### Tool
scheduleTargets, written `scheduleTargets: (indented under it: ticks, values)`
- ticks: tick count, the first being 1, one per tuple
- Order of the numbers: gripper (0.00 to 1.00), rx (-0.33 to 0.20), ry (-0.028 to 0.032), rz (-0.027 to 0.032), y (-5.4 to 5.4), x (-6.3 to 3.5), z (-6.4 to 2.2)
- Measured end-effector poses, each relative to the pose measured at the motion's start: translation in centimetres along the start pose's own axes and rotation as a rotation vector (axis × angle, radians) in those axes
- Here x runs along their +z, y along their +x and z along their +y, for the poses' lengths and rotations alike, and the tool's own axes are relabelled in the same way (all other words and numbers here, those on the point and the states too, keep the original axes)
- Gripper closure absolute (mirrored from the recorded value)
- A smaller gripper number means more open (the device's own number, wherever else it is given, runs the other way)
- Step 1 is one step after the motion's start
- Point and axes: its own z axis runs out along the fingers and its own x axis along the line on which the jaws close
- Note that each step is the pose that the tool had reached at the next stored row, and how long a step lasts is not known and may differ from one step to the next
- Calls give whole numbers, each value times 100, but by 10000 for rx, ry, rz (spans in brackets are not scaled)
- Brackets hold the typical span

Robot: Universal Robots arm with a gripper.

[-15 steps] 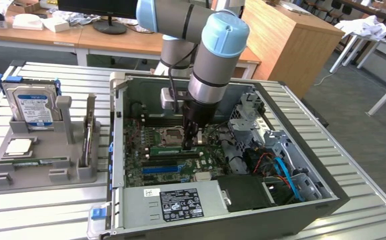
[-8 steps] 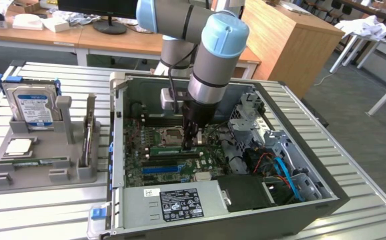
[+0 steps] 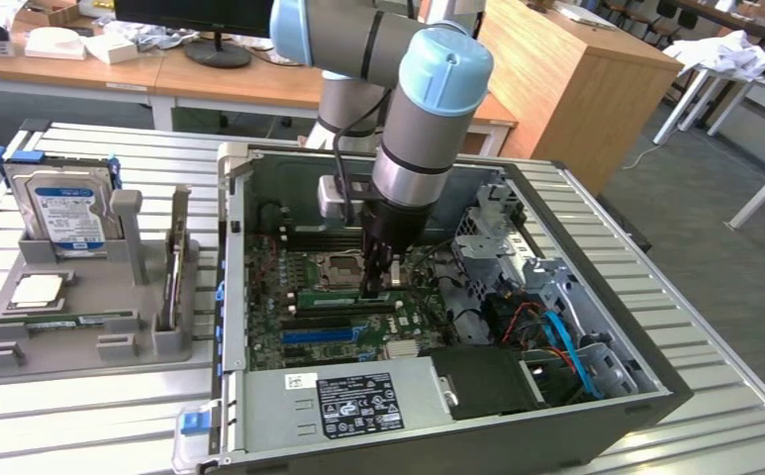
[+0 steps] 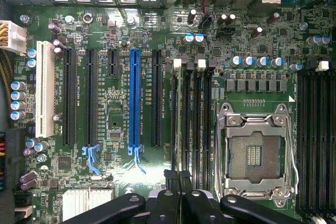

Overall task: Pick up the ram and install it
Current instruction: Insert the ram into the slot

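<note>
The ram (image 3: pixel 342 297) lies down inside the open computer case (image 3: pixel 646 381). It is a thin green stick stretched along one of the memory slots (image 4: pixel 202 114) on the motherboard (image 3: pixel 306 319), just beside the processor socket (image 3: pixel 339 265). From the wrist view it shows edge-on as a pale narrow line (image 4: pixel 177 119) in the outermost slot of that bank, the one farthest from the socket (image 4: pixel 254 153). I can't tell from here whether it is pressed fully home.

The gripper (image 3: pixel 379 287) comes straight down from the arm onto the end of the stick that lies toward the exterior view's right. Its dark fingers (image 4: pixel 185 176) are drawn close together with the stick's top edge pinched between them, so it is closed on the ram.

Further along the board from the memory bank sits a long blue expansion slot (image 4: pixel 134 98) among black ones, with a white slot (image 4: pixel 45 87) beyond them. In the exterior view the blue slot (image 3: pixel 319 335) is nearer the camera than the ram, and the silver power supply (image 3: pixel 355 401) with its black label fills the case's near end.

Outside the case, at the exterior view's left, a grey holder (image 3: pixel 92 346) rests on the slatted metal table (image 3: pixel 92 426). A hard drive (image 3: pixel 72 210) stands upright at its back, a square silver processor chip (image 3: pixel 39 289) lies flat in front of that, and another thin green strip (image 3: pixel 78 321) lies just beside the chip.
</note>
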Motion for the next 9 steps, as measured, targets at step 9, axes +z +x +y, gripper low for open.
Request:
scheduleTargets:
  ticks: [9]
  values:
    - [88,0,0,-1,0,6,-1]
